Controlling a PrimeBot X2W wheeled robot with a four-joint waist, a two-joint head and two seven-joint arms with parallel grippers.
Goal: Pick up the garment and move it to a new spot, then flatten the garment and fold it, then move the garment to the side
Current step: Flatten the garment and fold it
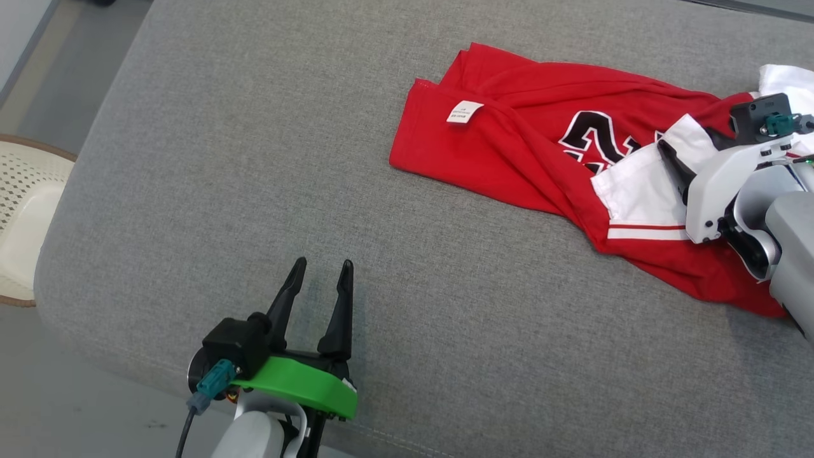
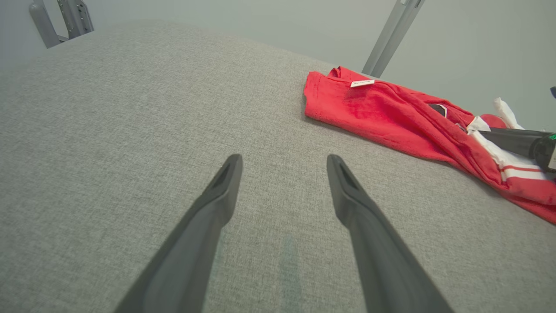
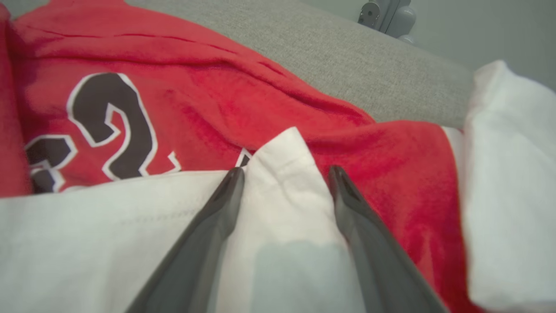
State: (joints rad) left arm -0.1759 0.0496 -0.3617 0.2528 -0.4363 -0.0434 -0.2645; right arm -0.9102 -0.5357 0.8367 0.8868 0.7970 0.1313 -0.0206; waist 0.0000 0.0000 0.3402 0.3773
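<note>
The garment (image 1: pixel 509 146) is a red jersey with black numbers and white sleeves, lying crumpled at the right of the grey cushioned surface (image 1: pixel 286 159). My right gripper (image 1: pixel 675 166) is down on its white sleeve. In the right wrist view, that gripper (image 3: pixel 285 170) is open, and a raised fold of white sleeve (image 3: pixel 282 187) lies between the two spread fingers. My left gripper (image 1: pixel 324 262) stands open near the front edge, well left of the garment (image 2: pixel 382 113). In the left wrist view, nothing lies between its fingers (image 2: pixel 283 158) but bare grey fabric.
A cream perforated basket (image 1: pixel 25 210) stands on the floor past the surface's left edge. Grey metal legs (image 2: pixel 391 34) rise behind the far edge. Bare grey fabric stretches between the left gripper and the garment. A white label (image 1: pixel 464 112) shows on the garment's hem.
</note>
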